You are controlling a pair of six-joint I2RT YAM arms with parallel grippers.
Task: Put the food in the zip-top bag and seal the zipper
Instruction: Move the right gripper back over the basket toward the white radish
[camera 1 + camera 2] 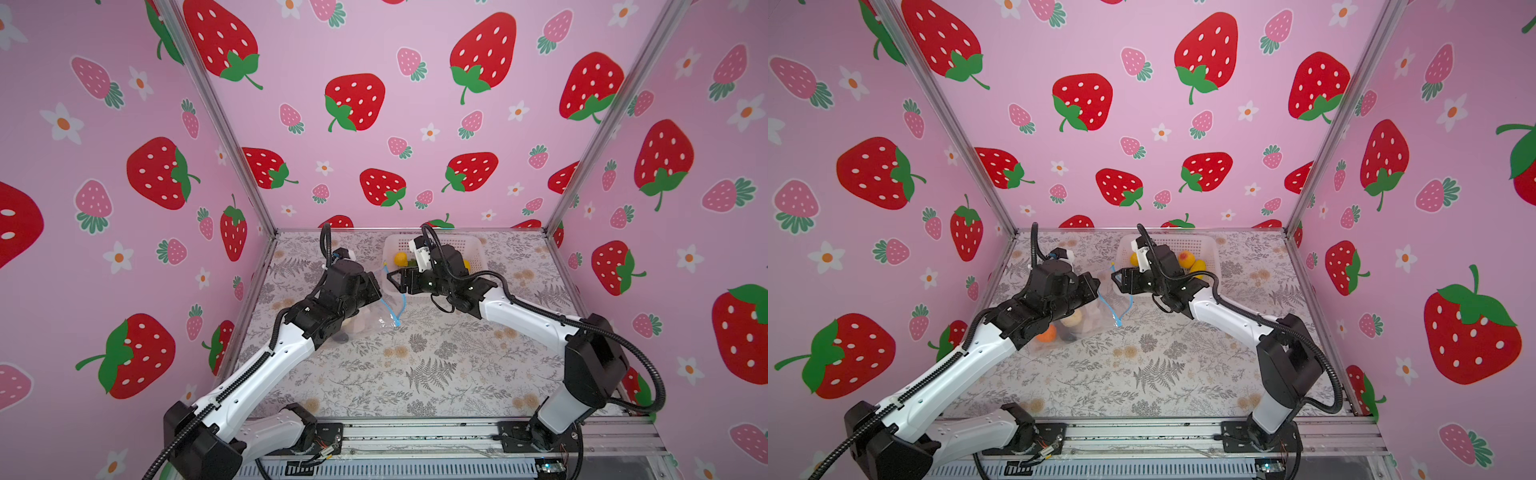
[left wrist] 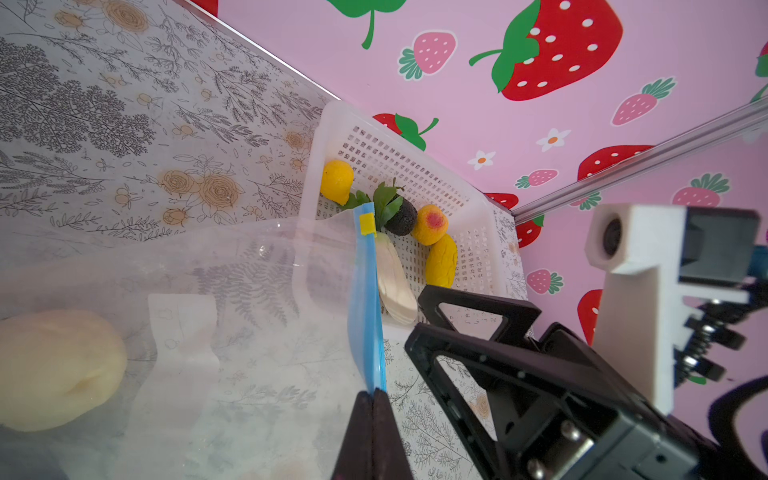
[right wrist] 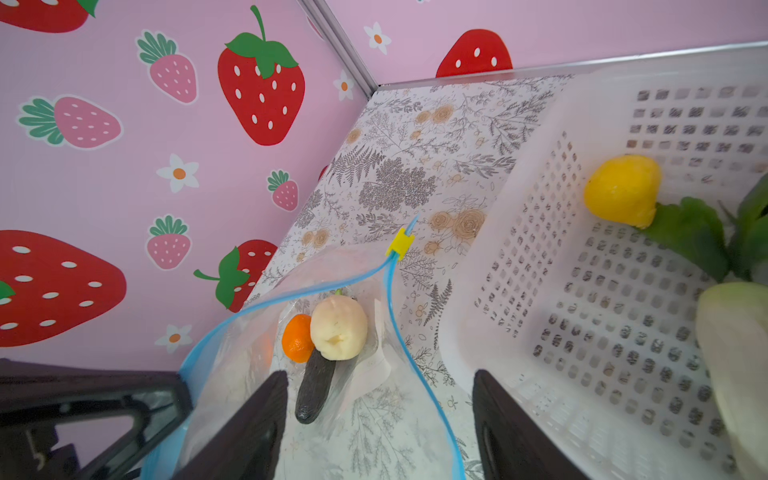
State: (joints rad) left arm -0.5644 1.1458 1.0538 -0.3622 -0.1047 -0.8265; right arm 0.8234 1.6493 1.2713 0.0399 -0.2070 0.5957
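The clear zip-top bag [image 3: 374, 424] lies left of centre in both top views [image 1: 376, 320] [image 1: 1096, 318], its mouth held apart. My left gripper [image 2: 374, 392] is shut on one side of the light-blue zipper [image 2: 365, 316], whose yellow tab [image 2: 367, 224] sits at the far end. My right gripper [image 3: 380, 374] is open over the bag's mouth, and the zipper's other side [image 3: 399, 332] runs between its fingers. Inside the bag lie orange [image 3: 296, 338], cream [image 3: 338, 328] and dark [image 3: 313, 388] food pieces. More food stays in the basket: a yellow piece [image 3: 623, 189] and a cream-white piece [image 2: 395, 286].
The white perforated basket [image 1: 473, 245] [image 2: 415, 166] stands at the back, right beside the bag's mouth, with a dark leafy piece [image 2: 401, 216] and a peach-coloured one [image 2: 432, 224] inside. The right arm reaches across its front rim. Pink walls enclose the floral table [image 1: 415, 374].
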